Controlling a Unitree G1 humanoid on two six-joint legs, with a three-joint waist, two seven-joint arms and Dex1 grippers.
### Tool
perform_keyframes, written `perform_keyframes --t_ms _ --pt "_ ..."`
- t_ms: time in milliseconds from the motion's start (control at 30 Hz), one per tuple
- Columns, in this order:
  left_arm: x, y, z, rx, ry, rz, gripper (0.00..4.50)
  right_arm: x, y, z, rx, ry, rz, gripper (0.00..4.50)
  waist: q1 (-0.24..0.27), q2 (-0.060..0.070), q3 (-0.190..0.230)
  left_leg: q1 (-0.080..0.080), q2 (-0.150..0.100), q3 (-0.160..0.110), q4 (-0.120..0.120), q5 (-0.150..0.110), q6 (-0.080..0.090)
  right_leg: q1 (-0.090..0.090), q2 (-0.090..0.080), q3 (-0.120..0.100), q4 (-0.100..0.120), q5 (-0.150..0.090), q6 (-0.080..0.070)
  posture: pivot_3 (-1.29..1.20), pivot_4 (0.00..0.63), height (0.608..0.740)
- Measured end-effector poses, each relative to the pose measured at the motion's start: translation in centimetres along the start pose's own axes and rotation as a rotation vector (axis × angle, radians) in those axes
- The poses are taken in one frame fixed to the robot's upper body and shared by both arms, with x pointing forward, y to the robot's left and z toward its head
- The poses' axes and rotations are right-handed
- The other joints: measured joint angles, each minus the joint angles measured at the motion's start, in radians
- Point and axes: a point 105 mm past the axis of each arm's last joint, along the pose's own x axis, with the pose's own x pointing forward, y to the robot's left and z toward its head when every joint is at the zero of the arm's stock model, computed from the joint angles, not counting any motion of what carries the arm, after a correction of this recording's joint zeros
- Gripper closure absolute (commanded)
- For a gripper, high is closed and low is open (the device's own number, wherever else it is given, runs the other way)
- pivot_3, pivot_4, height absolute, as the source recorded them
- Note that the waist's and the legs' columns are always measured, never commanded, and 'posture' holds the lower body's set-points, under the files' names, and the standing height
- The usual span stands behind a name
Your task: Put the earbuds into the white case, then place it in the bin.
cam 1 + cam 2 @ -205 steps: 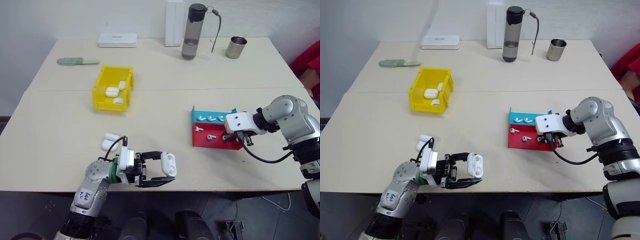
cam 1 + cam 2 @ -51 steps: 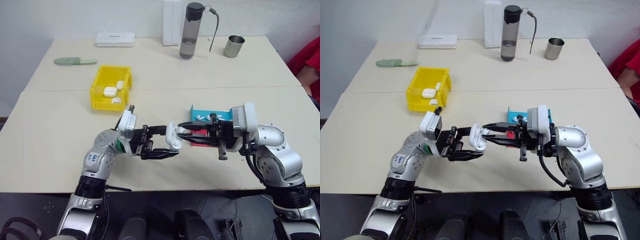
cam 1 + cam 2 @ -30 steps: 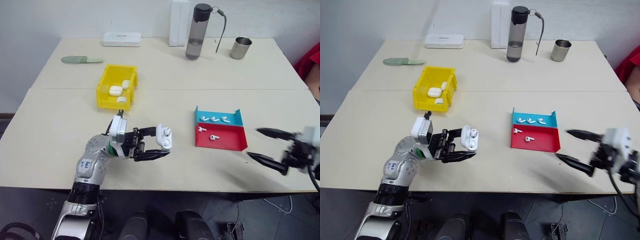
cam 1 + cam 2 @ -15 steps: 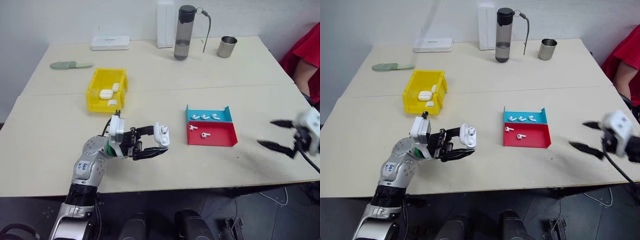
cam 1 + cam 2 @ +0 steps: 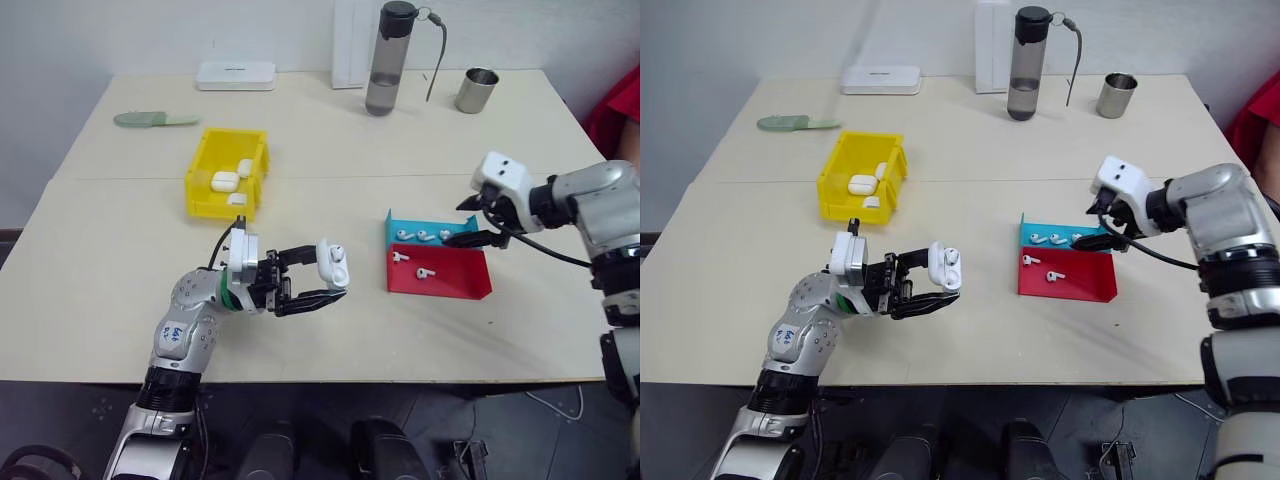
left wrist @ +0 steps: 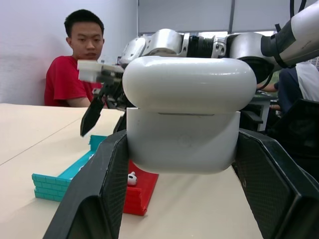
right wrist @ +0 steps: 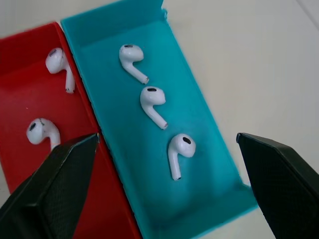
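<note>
White case (image 5: 333, 264) clamped in left pincer (image 5: 312, 279), right pincer (image 5: 478, 220) spread above tray (image 5: 440, 284)

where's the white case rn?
In the head views, the white case is clamped in the left tool, raised over the table's near left-centre, between the yellow bin and the red-and-blue tray.

bare table (image 5: 330, 210) between bin (image 5: 228, 176) and tray (image 5: 437, 260) — open | tray walls low

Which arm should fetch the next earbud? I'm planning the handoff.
The right: its open end effector hovers over the blue compartment's earbuds in the tray. The left end effector is busy holding the white case.
</note>
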Motion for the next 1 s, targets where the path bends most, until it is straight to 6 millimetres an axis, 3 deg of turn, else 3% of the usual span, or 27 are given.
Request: perform_keyframes --t_ms 267,533,667,767,1000 --pt "0.2 -0.3 -0.1 -0.012 -0.003 0.005 1.73 0.8 -1.7 1.0 -0.089 0.051 -0.04 0.03 -0.021 -0.001 0.0 0.001 0.0 0.0 0.001 0.0 0.0 0.001 0.0 0.0 0.002 0.0 0.0 0.0 0.15 0.74" --pt "0.0 -0.7 -0.4 -0.024 0.001 0.013 1.73 0.6 -1.0 1.1 -0.007 0.055 0.062 0.03 -0.023 -0.001 -0.001 0.001 0.0 0.0 0.0 0.001 -0.001 -0.001 0.0 0.0 0.004 0.0 0.0 0.0 0.15 0.74" --pt "0.0 -0.7 -0.4 -0.025 0.002 0.015 1.73 0.2 -2.3 1.7 -0.009 0.063 -0.032 0.03 -0.03 -0.001 -0.001 0.001 0.0 0.0 0.0 0.001 -0.001 -0.001 0.0 0.0 0.004 0.0 0.0 0.0 0.15 0.74" --pt "0.0 -0.7 -0.4 -0.024 0.002 0.015 1.73 0.5 -3.1 0.9 0.005 0.09 -0.109 0.03 -0.033 -0.001 -0.001 0.001 0.0 0.0 0.0 0.001 -0.001 -0.001 0.0 0.0 0.004 0.0 0.0 0.0 0.15 0.74" --pt "0.1 -0.7 -0.3 -0.022 0.001 0.01 1.73 2.2 -2.4 0.5 -0.034 0.112 -0.087 0.03 -0.048 -0.001 -0.001 0.001 0.0 0.0 0.0 0.001 -0.001 -0.002 0.0 0.0 0.009 0.0 0.0 0.0 0.15 0.74"
